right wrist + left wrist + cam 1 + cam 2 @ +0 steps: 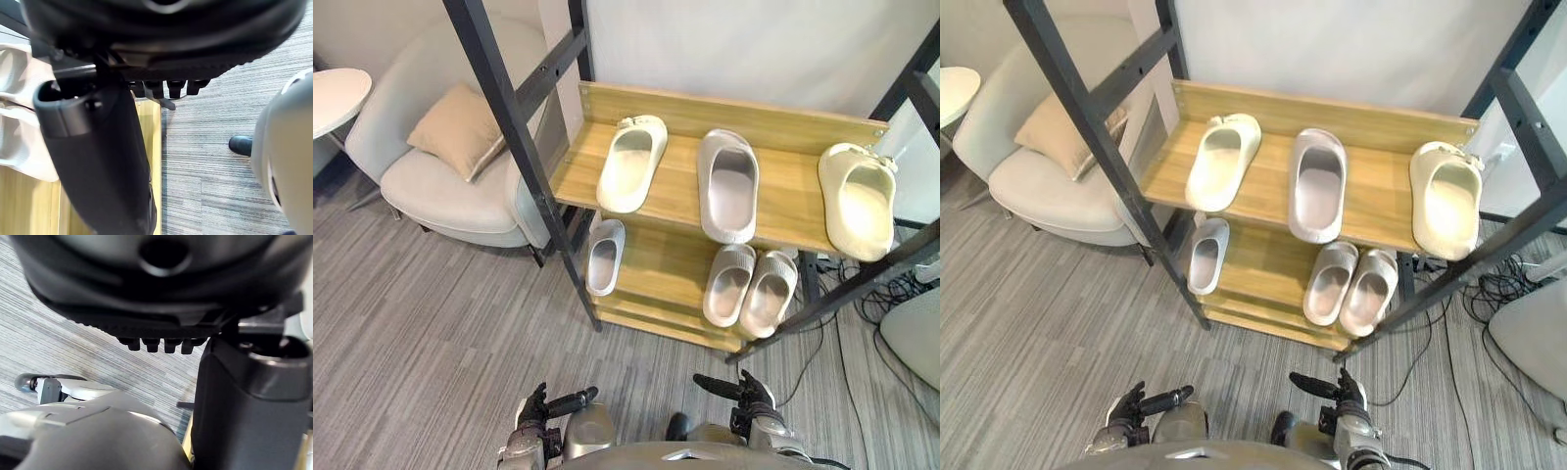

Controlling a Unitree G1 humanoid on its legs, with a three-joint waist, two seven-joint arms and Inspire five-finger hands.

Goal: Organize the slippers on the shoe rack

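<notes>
- Left eye view: every slipper sits on the shoe rack (pixel 754 119). On the top shelf a cream slipper (pixel 631 162) is at left, a large grey slipper (pixel 727 186) in the middle, and a second cream slipper (pixel 857 201) at far right, well apart from its mate. On the lower shelf a small grey slipper (pixel 605 257) sits alone at left, and a light grey pair (pixel 729 284) lies side by side at right.
- Right eye view: left hand (pixel 1131 409) and right hand (pixel 1347 397) hang low over the carpet, well short of the rack, both empty.
- Left wrist view: fingers (pixel 156 345) sit in a close row, relaxed, with the thumb (pixel 244 396) standing out. They pinch nothing.
- Right wrist view: same pose, with fingers (pixel 168 88) together and nothing held. Rack wood shows past the thumb.
- Step, my read: the very start, with no slipper taken yet. The cream ones look unpaired.
- Next move likely calls for the right hand to reach forward to the far-right cream slipper, clear the dark frame bar (pixel 862 279), grip its upper, and set it beside its mate.
</notes>
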